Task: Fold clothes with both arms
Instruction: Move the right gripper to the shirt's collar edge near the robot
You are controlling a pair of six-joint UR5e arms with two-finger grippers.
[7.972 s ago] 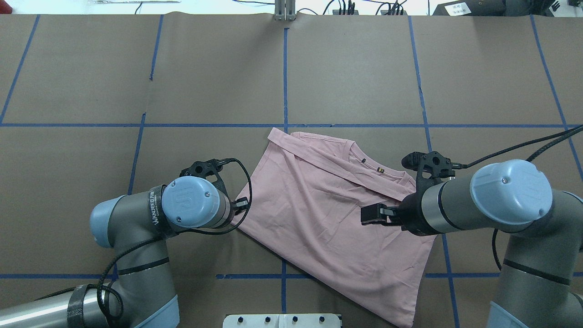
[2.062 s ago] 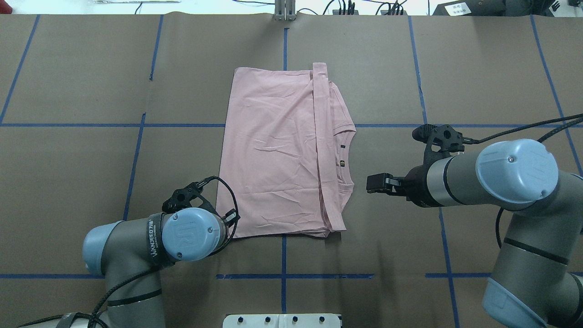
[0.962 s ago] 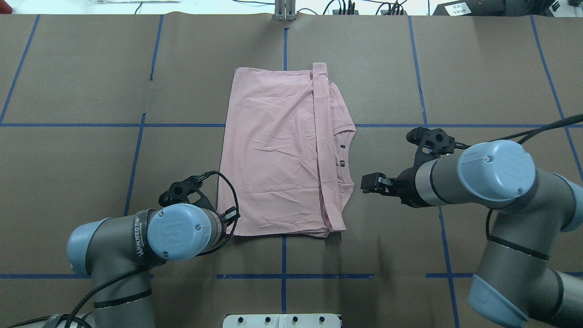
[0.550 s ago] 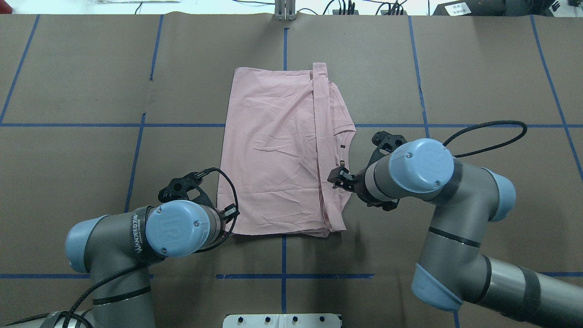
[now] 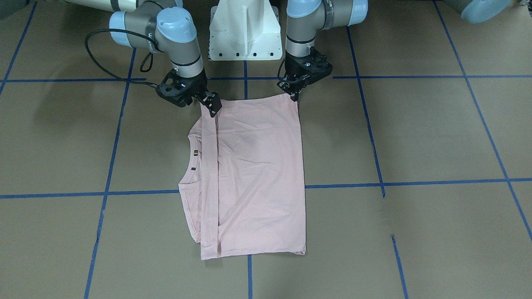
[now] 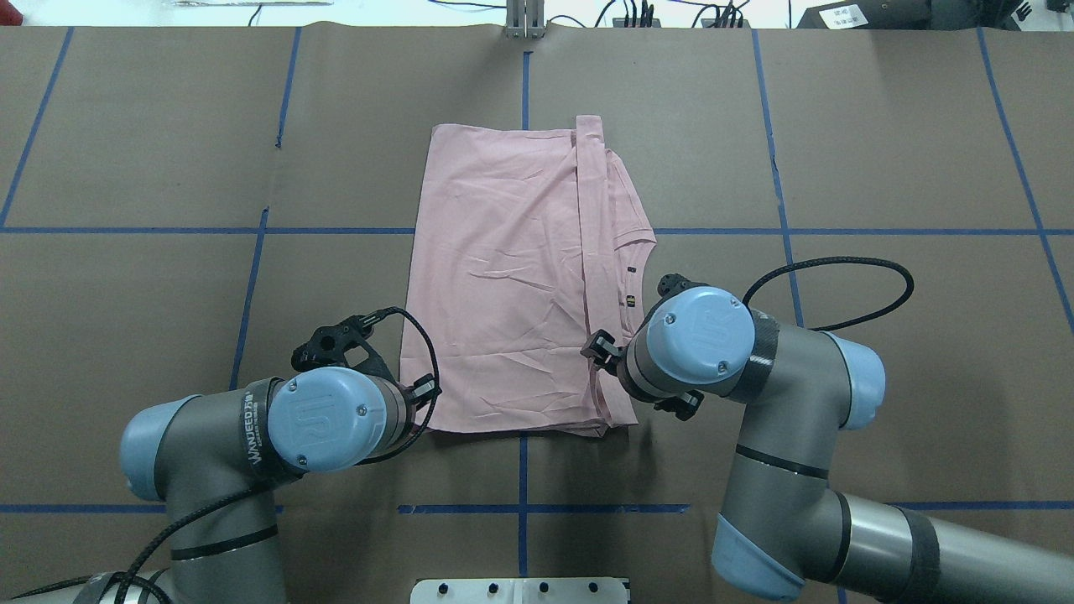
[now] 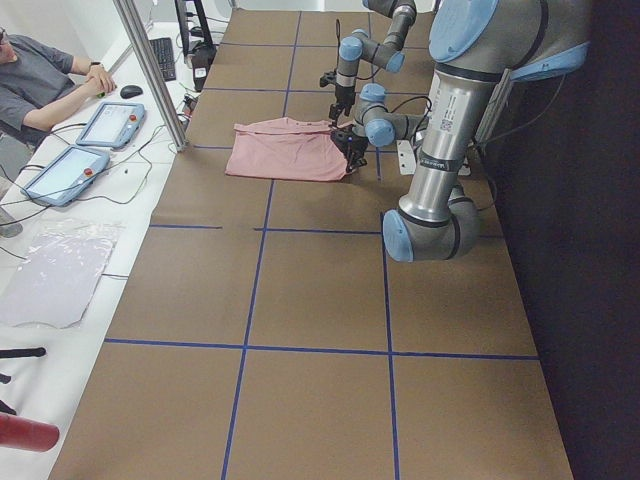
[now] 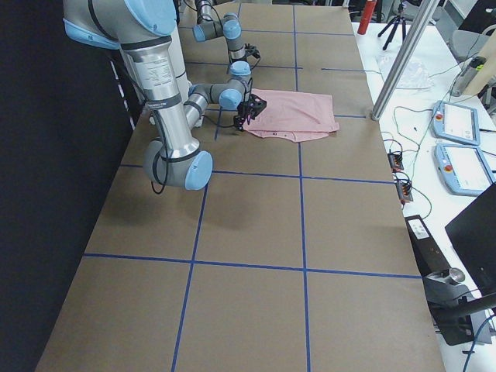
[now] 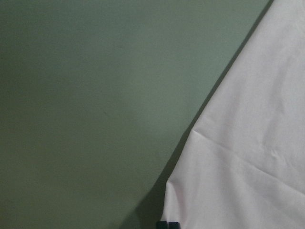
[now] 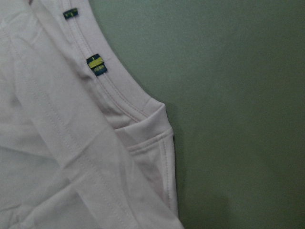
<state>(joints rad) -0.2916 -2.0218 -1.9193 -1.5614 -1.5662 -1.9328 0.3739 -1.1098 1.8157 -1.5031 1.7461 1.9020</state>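
Note:
The pale pink T-shirt (image 6: pixel 503 277) lies folded, plain side up, on the brown table; it also shows in the front view (image 5: pixel 257 174). Its print is hidden. The collar with small labels (image 10: pixel 96 64) points to my right. My left gripper (image 6: pixel 426 393) is down at the shirt's near left corner (image 9: pixel 248 143) and looks shut on it; in the front view (image 5: pixel 296 95) its fingers are pinched together. My right gripper (image 6: pixel 596 348) hovers open over the folded band near the shirt's near right corner, below the collar, and shows in the front view (image 5: pixel 212 107).
The table is covered in brown paper with a blue tape grid (image 6: pixel 524 75). The white pedestal base (image 5: pixel 245 25) stands at the near edge. A metal post (image 7: pixel 150 70), tablets and a seated operator (image 7: pixel 40 90) are beyond the far edge.
The right arm swung in from the right and lowered its gripper onto the shirt's near right part. The left arm shifted slightly left. The shirt, skewed eight seconds ago, has since been turned square and now lies still.

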